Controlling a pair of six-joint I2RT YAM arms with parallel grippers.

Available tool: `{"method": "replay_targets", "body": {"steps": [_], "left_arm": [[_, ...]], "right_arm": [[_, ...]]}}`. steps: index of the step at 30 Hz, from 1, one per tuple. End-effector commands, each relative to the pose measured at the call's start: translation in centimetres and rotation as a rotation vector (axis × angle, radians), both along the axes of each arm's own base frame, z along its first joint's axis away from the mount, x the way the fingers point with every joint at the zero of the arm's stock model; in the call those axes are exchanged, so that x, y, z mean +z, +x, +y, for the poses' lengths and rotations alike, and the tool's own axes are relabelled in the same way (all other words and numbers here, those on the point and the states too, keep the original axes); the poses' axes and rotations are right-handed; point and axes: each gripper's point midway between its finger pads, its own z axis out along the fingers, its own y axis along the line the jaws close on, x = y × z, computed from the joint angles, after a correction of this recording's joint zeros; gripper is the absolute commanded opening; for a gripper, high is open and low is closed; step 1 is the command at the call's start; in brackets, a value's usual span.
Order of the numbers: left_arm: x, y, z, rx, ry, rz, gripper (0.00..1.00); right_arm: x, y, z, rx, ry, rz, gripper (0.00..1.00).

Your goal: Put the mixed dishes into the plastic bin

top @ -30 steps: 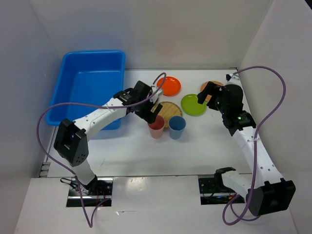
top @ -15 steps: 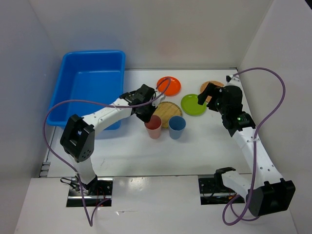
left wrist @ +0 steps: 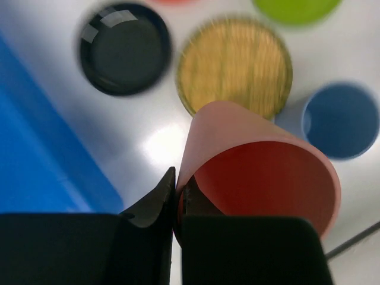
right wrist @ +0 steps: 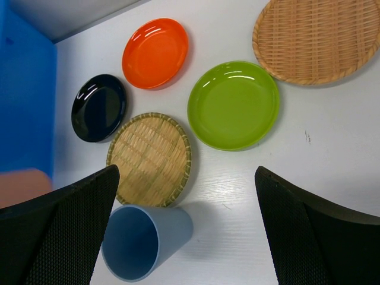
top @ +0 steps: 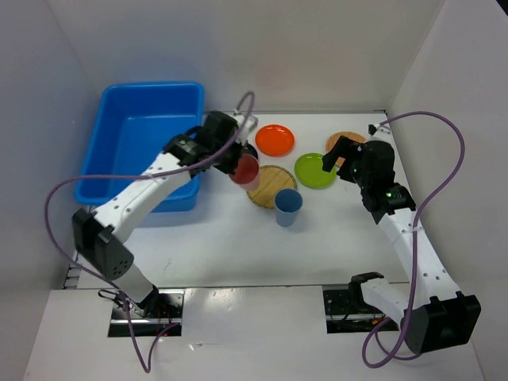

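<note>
1. The left gripper (left wrist: 177, 196) has its two black fingers pinched shut on the rim of the pink cup (left wrist: 261, 172), one finger inside the wall and one outside.
2. The pink cup hangs tilted above the table (top: 238, 246), with its mouth turned toward the wrist camera. It is outside the bin (top: 143, 135), just right of the bin's right wall, which stands between the cup and the bin's floor.
3. On the table under and around the cup:
   - The black plate (left wrist: 124, 56) lies nearest the bin.
   - A woven plate (left wrist: 234, 65) has its near edge covered by the cup in the wrist view.
   - The blue cup (left wrist: 341, 119) stands upright to the right.
4. The right gripper (top: 333, 153) has its fingers spread wide and holds nothing. It hovers by the green plate (right wrist: 233, 104).
5. In the right wrist view, the orange plate (right wrist: 154, 52) lies beyond the black plate. A second woven plate (right wrist: 317, 38) lies just beside the green plate at the far right.
6. The bright blue bin stands at the table's far left. All five plates and the blue cup rest on the table to its right.
7. A purple cable (top: 456, 151) loops off each arm.
</note>
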Motion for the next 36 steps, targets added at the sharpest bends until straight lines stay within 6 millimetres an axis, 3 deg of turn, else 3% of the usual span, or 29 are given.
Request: {"method": "replay_targets", "body": {"steps": [1, 5, 7, 8, 9, 10, 11, 14, 15, 17, 18, 21, 23, 27, 30, 36], "left_arm": [[10.9, 1.5, 4.5, 0.18, -0.177, -0.23, 0.0], [13.8, 3.7, 11.7, 0.417, -0.157, -0.333, 0.0], [14.3, 4.3, 14.8, 0.506, -0.153, -0.35, 0.0], [14.9, 5.0, 18.1, 0.596, -0.158, -0.375, 0.0], [14.9, 5.2, 19.5, 0.618, -0.165, -0.371, 0.0], [14.2, 5.8, 21.0, 0.649, -0.16, -0.355, 0.0], [13.1, 6.6, 24.4, 0.732, -0.158, -0.331, 0.0], [10.3, 7.9, 27.5, 0.789, -0.197, -0.237, 0.0], [9.1, 7.9, 29.7, 0.833, -0.198, -0.21, 0.0], [7.3, 7.5, 31.6, 0.886, -0.196, -0.153, 0.0], [6.9, 7.3, 33.5, 0.927, -0.197, -0.147, 0.0], [4.8, 5.9, 35.6, 0.983, -0.194, -0.072, 0.0], [3.2, 5.1, 35.8, 0.997, -0.184, -0.02, 0.0], [-0.7, 2.1, 38.7, 1.116, -0.114, 0.051, 0.0], [-1.4, 1.6, 40.0, 1.146, -0.168, 0.062, 0.0], [-5.6, 0.7, 43.1, 1.228, -0.174, 0.166, 0.0]], "right_arm": [[1.3, 0.0, 0.0, 0.002, 0.012, -0.054, 0.99], [1.5, 0.1, 0.4, 0.022, 0.021, -0.061, 0.99], [1.3, -0.1, 0.4, 0.022, 0.021, -0.061, 0.99], [1.3, -0.1, 0.4, 0.022, 0.021, -0.061, 0.99], [1.6, -0.2, 0.2, 0.01, 0.018, -0.071, 0.99], [1.6, -0.2, 0.2, 0.01, 0.018, -0.071, 0.99], [1.9, -0.3, 0.1, 0.01, 0.019, -0.08, 0.99], [1.9, -0.4, 0.3, 0.024, 0.015, -0.081, 0.99], [1.9, -0.4, 0.3, 0.024, 0.015, -0.081, 0.99], [1.9, -0.4, 0.3, 0.024, 0.015, -0.081, 0.99], [1.5, -0.4, 0.3, 0.024, 0.014, -0.072, 0.99], [1.7, -0.4, 0.7, 0.046, 0.024, -0.079, 0.99], [1.4, -0.4, 1.1, 0.066, 0.031, -0.069, 0.99], [-0.1, 0.0, 2.1, 0.115, 0.046, -0.017, 0.99], [-0.9, 0.4, 2.6, 0.139, 0.054, 0.007, 0.99], [-1.4, 0.7, 4.1, 0.193, 0.055, 0.03, 0.99]]}}
